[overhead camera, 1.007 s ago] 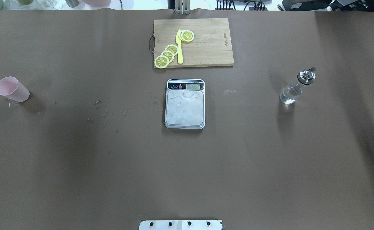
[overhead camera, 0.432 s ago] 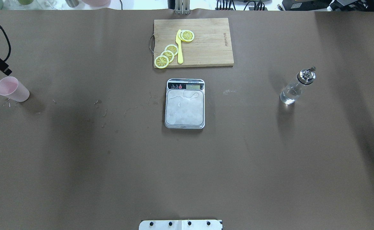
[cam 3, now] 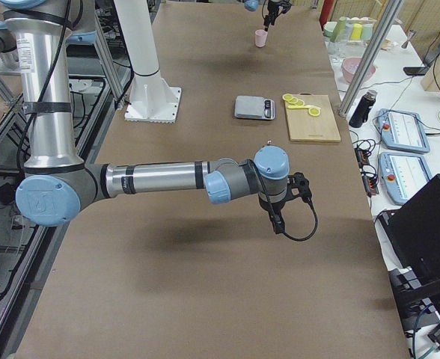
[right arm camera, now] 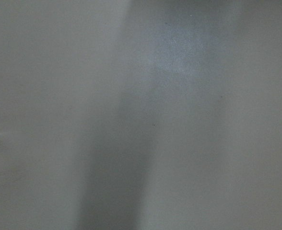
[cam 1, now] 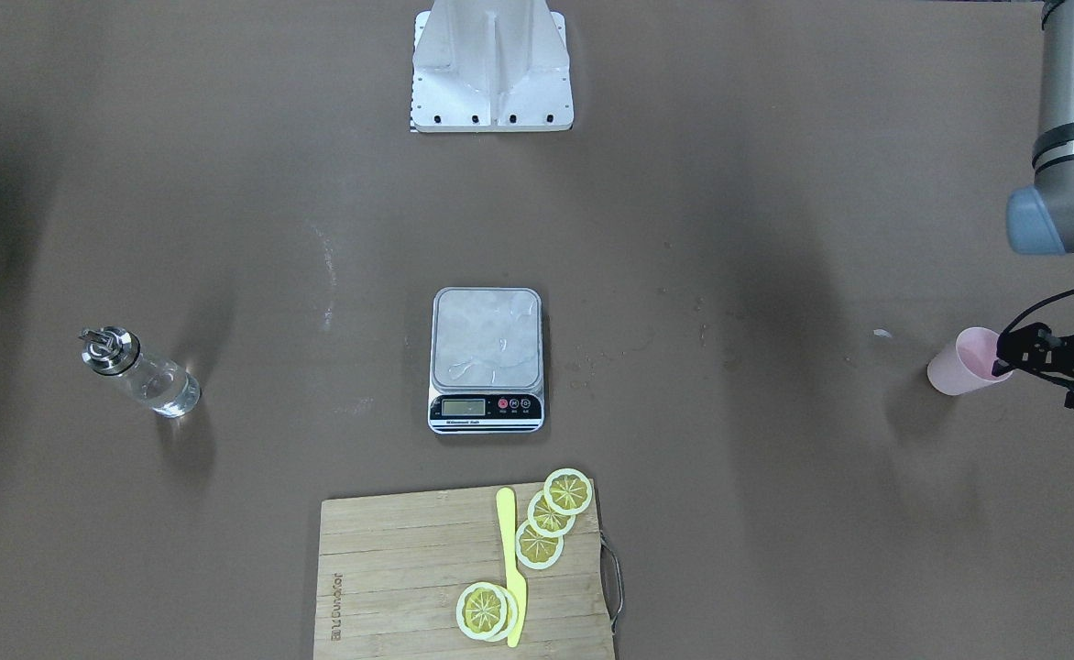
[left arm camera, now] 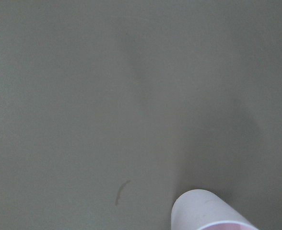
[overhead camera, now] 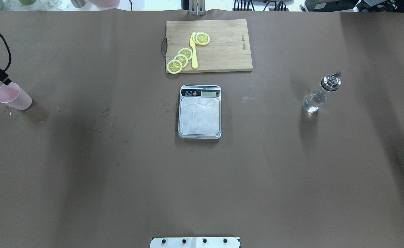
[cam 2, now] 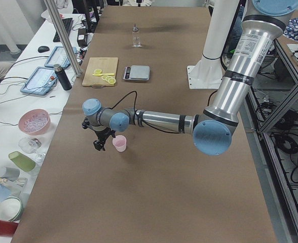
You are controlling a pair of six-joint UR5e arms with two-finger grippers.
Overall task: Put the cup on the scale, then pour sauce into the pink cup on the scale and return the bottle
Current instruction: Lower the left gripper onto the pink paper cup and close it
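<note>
The pale pink cup (overhead camera: 14, 97) stands upright at the table's far left, also in the front view (cam 1: 963, 367) and at the bottom of the left wrist view (left arm camera: 208, 213). My left gripper (overhead camera: 5, 81) hangs at the cup's far rim (cam 1: 1006, 359); it looks open and holds nothing. The scale (overhead camera: 199, 115) sits bare at the table's middle. The glass bottle (overhead camera: 317, 96), with clear sauce in it, stands on the right. My right gripper (cam 3: 280, 221) shows only in the exterior right view, hanging over bare table; it holds nothing, but I cannot tell whether it is open.
A wooden cutting board (overhead camera: 219, 44) with lemon slices and a yellow knife (overhead camera: 194, 51) lies just behind the scale. Small water marks (overhead camera: 109, 113) dot the brown mat between cup and scale. The robot's base plate (overhead camera: 195, 242) is at the near edge.
My left gripper has come in from the left edge and moved toward the cup's rim. The cup, scale and bottle have not moved.
</note>
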